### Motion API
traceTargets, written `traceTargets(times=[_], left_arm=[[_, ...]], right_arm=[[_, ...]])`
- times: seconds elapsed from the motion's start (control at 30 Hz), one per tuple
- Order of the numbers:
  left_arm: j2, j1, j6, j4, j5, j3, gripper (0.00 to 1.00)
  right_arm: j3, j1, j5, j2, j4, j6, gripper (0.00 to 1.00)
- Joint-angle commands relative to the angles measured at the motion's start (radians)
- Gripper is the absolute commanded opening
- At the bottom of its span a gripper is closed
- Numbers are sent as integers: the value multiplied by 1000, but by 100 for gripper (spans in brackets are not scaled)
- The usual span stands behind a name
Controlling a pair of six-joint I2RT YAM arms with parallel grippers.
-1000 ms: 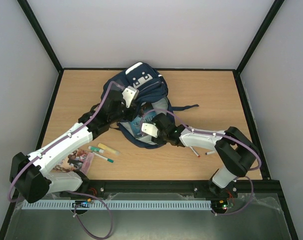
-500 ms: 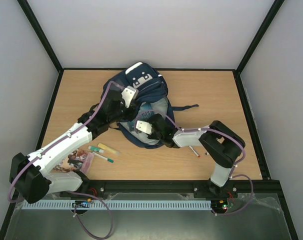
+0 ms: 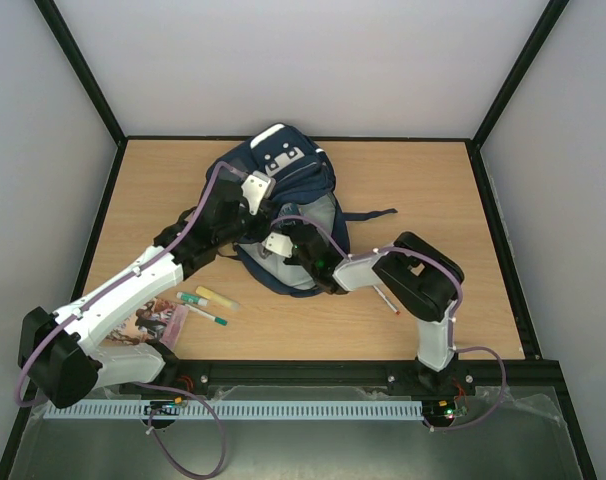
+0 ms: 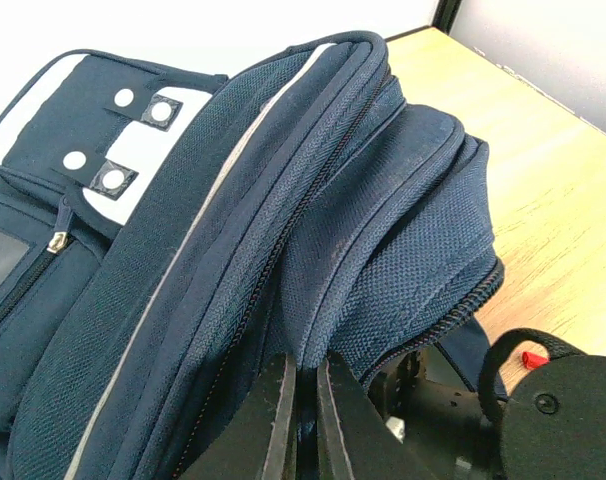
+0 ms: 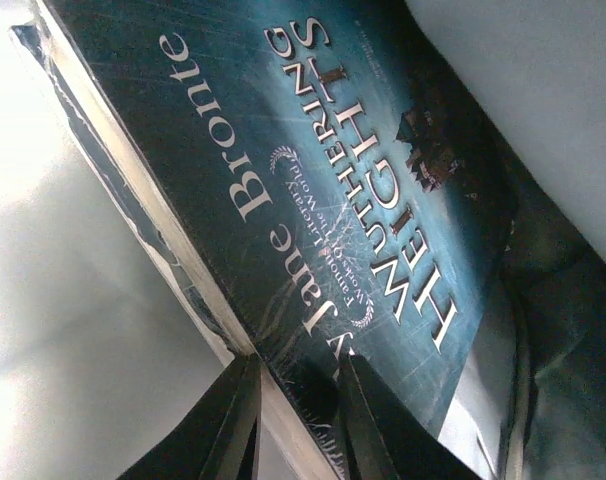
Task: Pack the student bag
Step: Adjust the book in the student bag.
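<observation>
left gripper seemingly pinches the student bag; right gripper clamps a book half hidden inside.

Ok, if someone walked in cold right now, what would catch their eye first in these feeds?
The navy student bag sprawls mid-table with both arms on it. In the right wrist view, the right tool clamps the edge of a dark teal Wuthering Heights book against pale lining. The left tool pinches a fold of the bag's fabric, and markers lie loose at the near left.
</observation>
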Motion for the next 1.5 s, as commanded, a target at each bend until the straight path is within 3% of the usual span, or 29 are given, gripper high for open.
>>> traceTargets(times=[0.0,0.3,0.43,0.73,0.8,0.9,1.03,1.13,1.23,1.33,1.4,1.47], left_arm=[[-57,3,-7,112,21,12,2],[-59,4,-7,113,19,10,2],[-59,4,-6,113,15,10,2],[-19,9,-17,101,24,16,2],[3,9,-22,96,27,19,3],[40,9,-31,68,39,37,17],[111,-19,-27,-40,66,111,44],[124,-23,-61,-99,77,109,54],[71,-24,-115,-130,26,49,61],[1,-11,-223,-217,-131,10,70],[-30,41,-341,-316,-224,1,75],[-56,124,-416,-375,-220,-17,77]], right_arm=[[71,-7,34,60,122,-45,23],[184,-44,71,169,152,-68,23],[144,-46,45,125,111,-55,25],[-48,-13,-50,-245,-320,125,39],[-66,-14,-147,-346,-518,170,42],[-105,-14,-297,-487,-784,186,44],[-182,-22,-336,-655,-987,188,44],[-205,-48,-376,-776,-1084,228,44],[-220,-83,-408,-892,-1117,290,46],[-232,-132,-457,-959,-1099,363,48],[-245,-161,-495,-977,-1072,409,50],[-255,-168,-512,-971,-1057,431,51]])
